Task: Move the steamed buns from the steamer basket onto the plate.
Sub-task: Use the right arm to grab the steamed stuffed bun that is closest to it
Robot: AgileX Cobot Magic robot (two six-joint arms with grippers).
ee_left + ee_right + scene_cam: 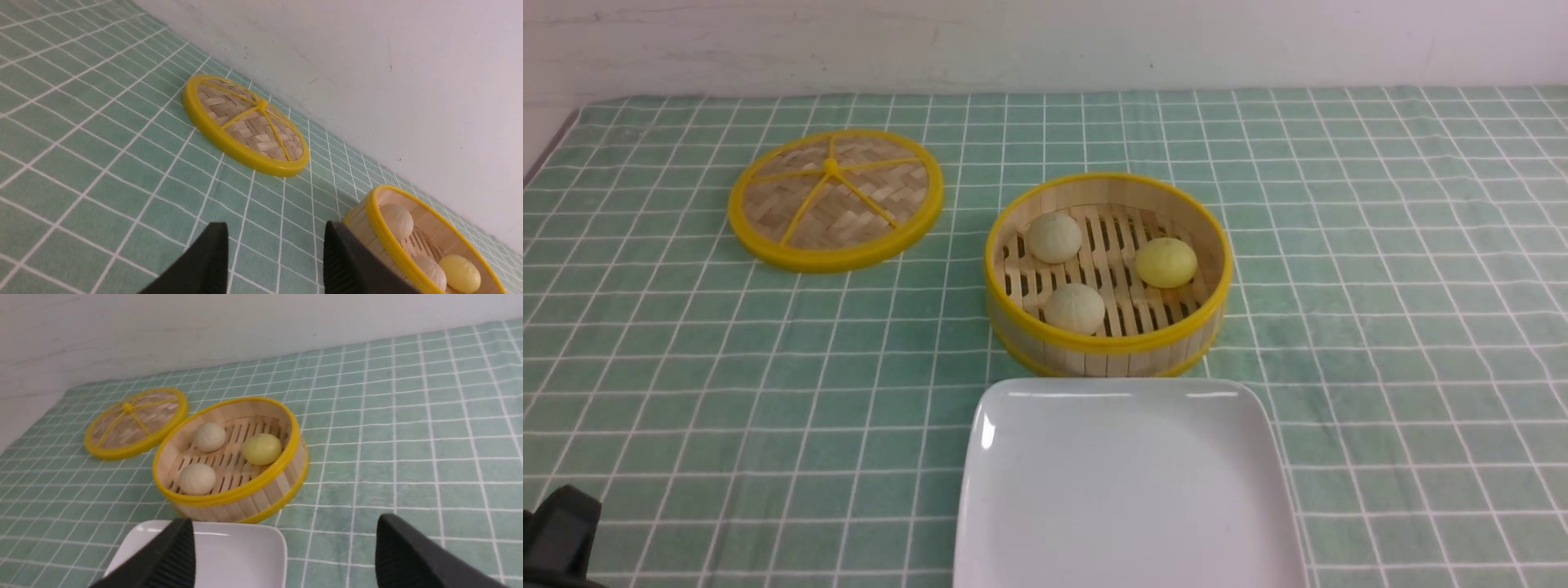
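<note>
The steamer basket [1107,339] stands mid-table with three steamed buns inside: a pale one [1054,237] at the back left, a pale one [1074,308] at the front, and a yellow one [1166,262] on the right. Just in front of it lies the white square plate [1123,490], bare. My left gripper [276,232] is open and holds nothing, hovering over the cloth to the left of the basket [378,228]. My right gripper [284,533] is open wide and holds nothing, hanging off to the right of the plate, short of the basket [245,500].
The flat woven lid [835,198] with yellow rim and spokes lies at the back left of the basket. A green checked cloth [1380,286] covers the table up to a white wall behind. A dark part of my left arm [556,539] shows at the front left corner.
</note>
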